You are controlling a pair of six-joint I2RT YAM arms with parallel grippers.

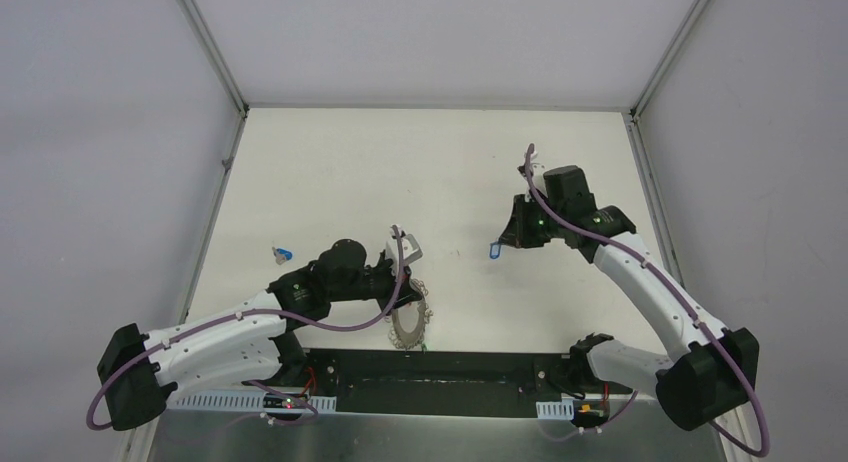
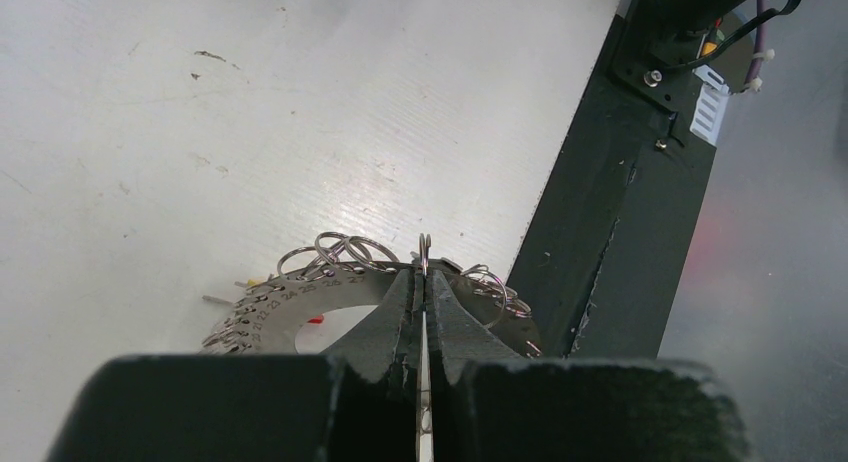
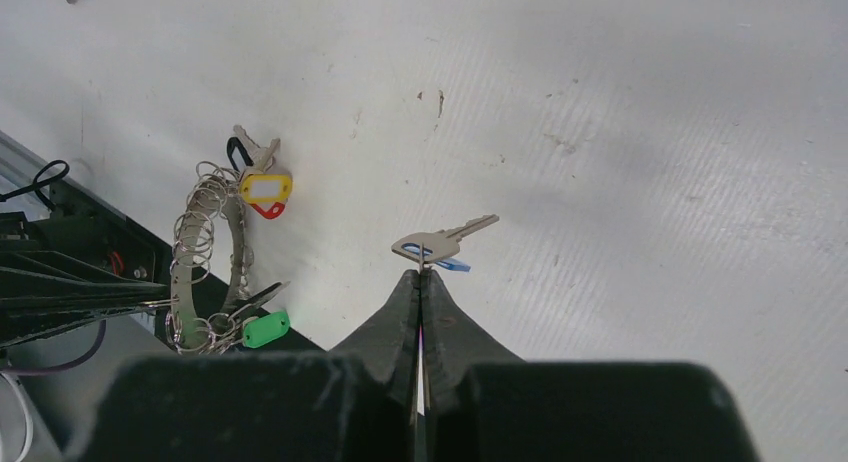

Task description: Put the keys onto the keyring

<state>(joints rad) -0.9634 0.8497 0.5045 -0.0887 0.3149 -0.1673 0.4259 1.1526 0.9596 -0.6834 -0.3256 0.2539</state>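
The keyring [image 1: 408,322] is a silvery numbered ring edged with wire loops, at the near table edge. My left gripper [image 1: 407,300] is shut on one of its small loops, seen in the left wrist view [image 2: 424,272], with the ring plate [image 2: 300,294] just beyond the fingertips. In the right wrist view the keyring [image 3: 196,262] carries keys with yellow [image 3: 265,189], black [image 3: 238,150] and green [image 3: 265,329] tags. My right gripper [image 3: 420,274] is shut on the small ring of a silver key with a blue tag [image 3: 440,246] and holds it above the table, right of the keyring [image 1: 495,249].
Another blue-tagged key [image 1: 283,252] lies on the white table left of the left arm. A black base bar [image 1: 440,367] runs along the near edge, just in front of the keyring. Grey walls enclose the table on three sides.
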